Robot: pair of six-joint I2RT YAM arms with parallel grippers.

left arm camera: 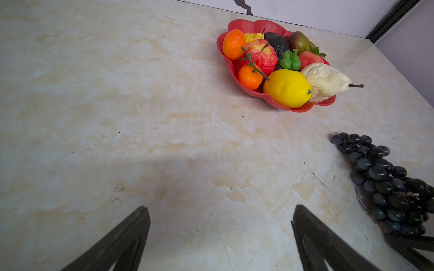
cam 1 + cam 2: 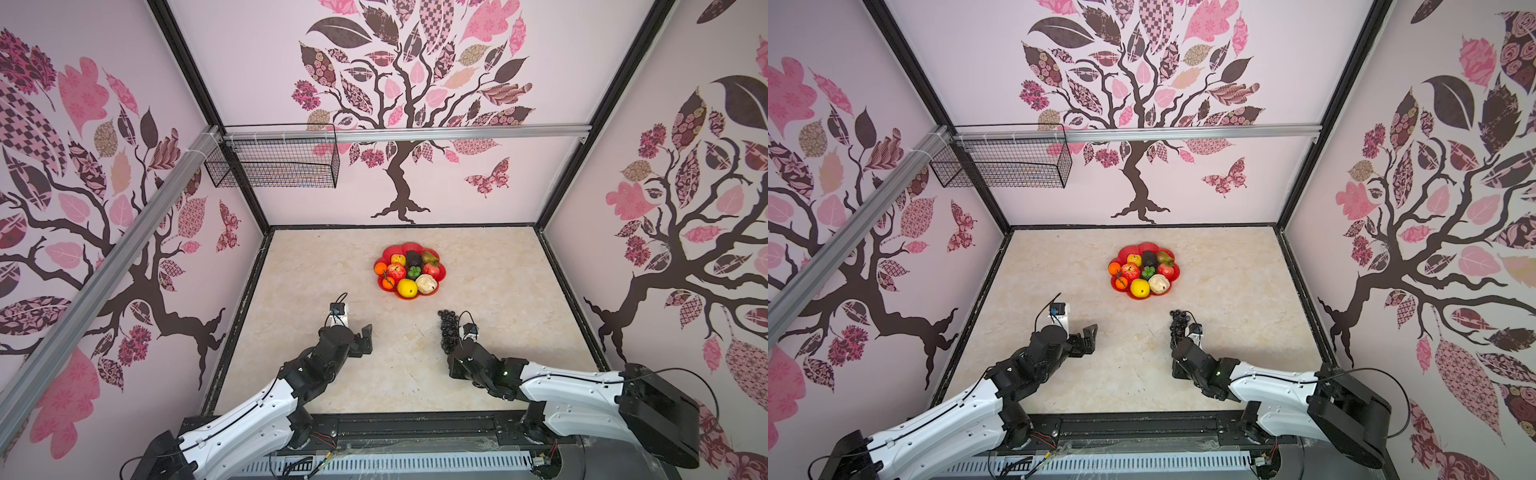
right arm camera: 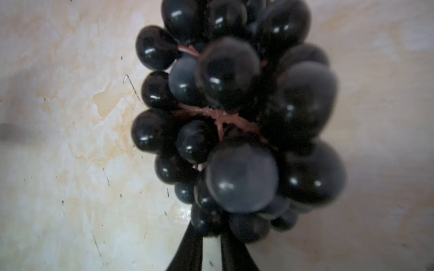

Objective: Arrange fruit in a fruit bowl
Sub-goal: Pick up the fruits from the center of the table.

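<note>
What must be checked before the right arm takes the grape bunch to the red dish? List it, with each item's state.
1. Right gripper closed on the end of the grape bunch: not yet, still closing.
2. Bunch lifted clear of the table: not yet.
3. Left gripper open, empty and off to the side: ok.
4. Stretch of table between the bunch and the fruit bowl bare: ok.
5. Free room in the bowl: not ok. Fruit such as the lemon and the cream piece fills nearly all of it, so the bunch would likely have to rest on top.
</note>
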